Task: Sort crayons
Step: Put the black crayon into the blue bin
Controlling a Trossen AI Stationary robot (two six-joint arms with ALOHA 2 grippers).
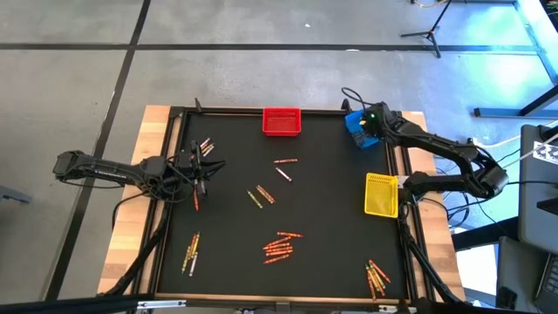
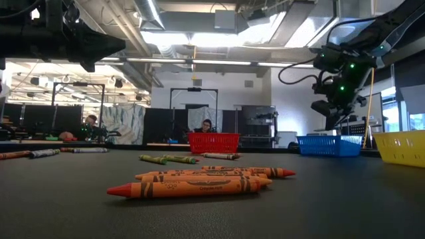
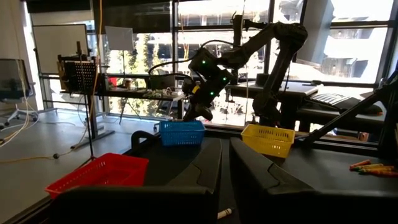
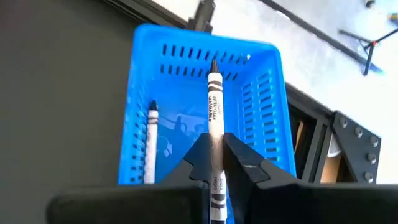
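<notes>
Crayons lie in small groups on the black mat: an orange cluster [image 1: 279,247], a group at the near right [image 1: 377,277], another at the near left [image 1: 191,253], and a few mid-table [image 1: 260,197]. My right gripper [image 1: 366,131] hangs over the blue bin [image 1: 353,122] at the far right corner, shut on a white crayon [image 4: 214,106]. Another white crayon [image 4: 151,143] lies inside that bin. My left gripper [image 1: 209,170] waits shut above the mat's left side, holding nothing. My right gripper pinches the white crayon between its two fingers [image 4: 239,158], on the paper-wrapped shaft [image 4: 215,146] behind its middle. The crayon lies along the fingers, its dark tip [image 4: 214,63] sticking out ahead. It slants down from above, clear of the blue bin below.
A red bin [image 1: 282,121] stands at the middle of the far edge. A yellow bin [image 1: 381,194] sits on the right side. A raised frame [image 1: 174,201] borders the mat. People sit in the room beyond the table.
</notes>
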